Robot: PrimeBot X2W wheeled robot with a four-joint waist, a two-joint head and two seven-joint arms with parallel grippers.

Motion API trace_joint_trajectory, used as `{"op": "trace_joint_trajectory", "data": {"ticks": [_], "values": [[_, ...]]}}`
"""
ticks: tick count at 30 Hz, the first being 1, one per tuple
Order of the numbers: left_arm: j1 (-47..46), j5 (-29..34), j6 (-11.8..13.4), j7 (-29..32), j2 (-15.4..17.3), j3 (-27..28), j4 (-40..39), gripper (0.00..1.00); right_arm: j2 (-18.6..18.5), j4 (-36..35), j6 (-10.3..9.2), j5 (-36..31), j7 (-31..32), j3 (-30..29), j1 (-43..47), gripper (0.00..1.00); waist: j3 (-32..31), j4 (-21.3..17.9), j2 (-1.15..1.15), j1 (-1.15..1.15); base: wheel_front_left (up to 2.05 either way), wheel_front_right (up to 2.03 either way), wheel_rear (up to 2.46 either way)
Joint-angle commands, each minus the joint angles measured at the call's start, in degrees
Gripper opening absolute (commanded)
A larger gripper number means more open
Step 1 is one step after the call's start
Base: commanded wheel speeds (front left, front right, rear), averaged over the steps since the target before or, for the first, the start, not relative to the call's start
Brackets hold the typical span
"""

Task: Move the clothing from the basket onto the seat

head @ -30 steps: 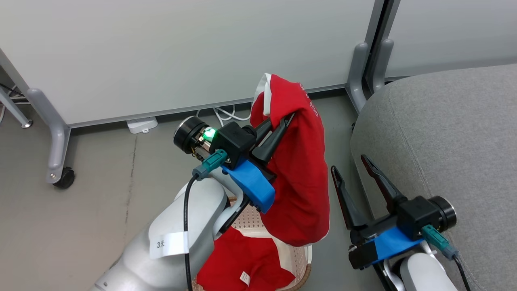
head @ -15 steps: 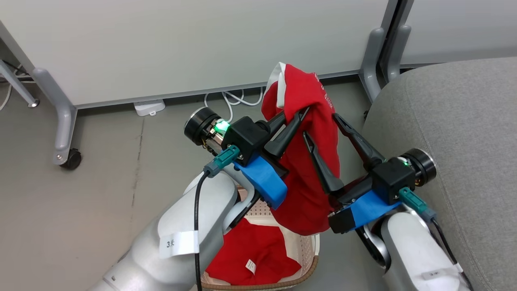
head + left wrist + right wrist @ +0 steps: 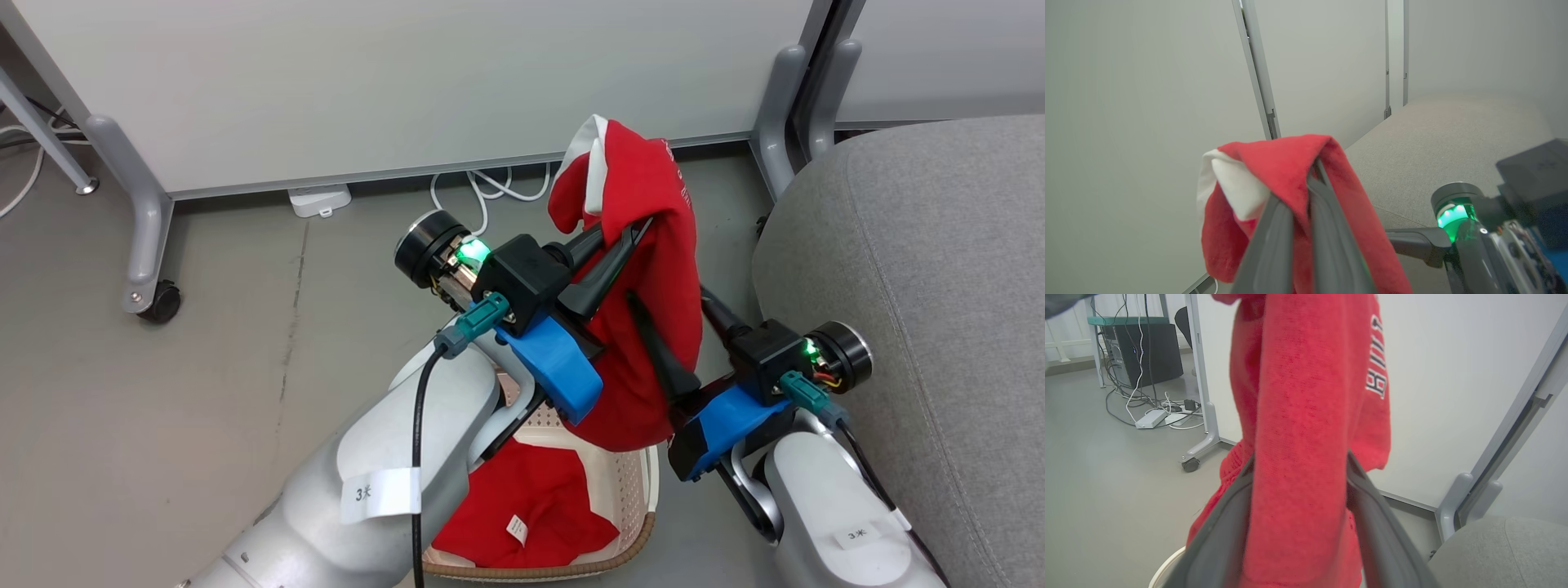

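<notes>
Risk: my left gripper (image 3: 624, 245) pinches the red garment (image 3: 622, 394); my right gripper (image 3: 1300, 457) has fingers spread around it; a weak pinch may drop cloth short of the seat (image 3: 914, 269).

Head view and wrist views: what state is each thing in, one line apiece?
lifted red garment: hanging above the basket, pinched near its top.
left gripper: shut on the lifted red garment.
right gripper: open, fingers either side of the hanging cloth.
second red garment: crumpled inside the basket.
basket: upright on the floor.
seat: no clothing on the visible part.
</notes>
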Motion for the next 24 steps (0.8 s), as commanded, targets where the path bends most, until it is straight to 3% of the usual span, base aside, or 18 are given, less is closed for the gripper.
{"op": "trace_joint_trajectory", "data": {"ticks": [1,24], "values": [[-0.6,0.3,-0.1,-0.3,0.0,-0.1,0.1,0.00,0.0,0.2,0.03,0.5,-0.2,0.3,-0.9,0.00,0.0,-0.1,0.00,-0.01,0.00,0.00,0.00],[0.0,0.1,-0.2,-0.3,0.3,-0.5,0.5,0.00,0.0,-0.3,0.03,3.5,-0.2,2.5,-0.3,0.00,-0.8,-0.7,0.00,-0.01,0.00,0.00,0.00]]}}
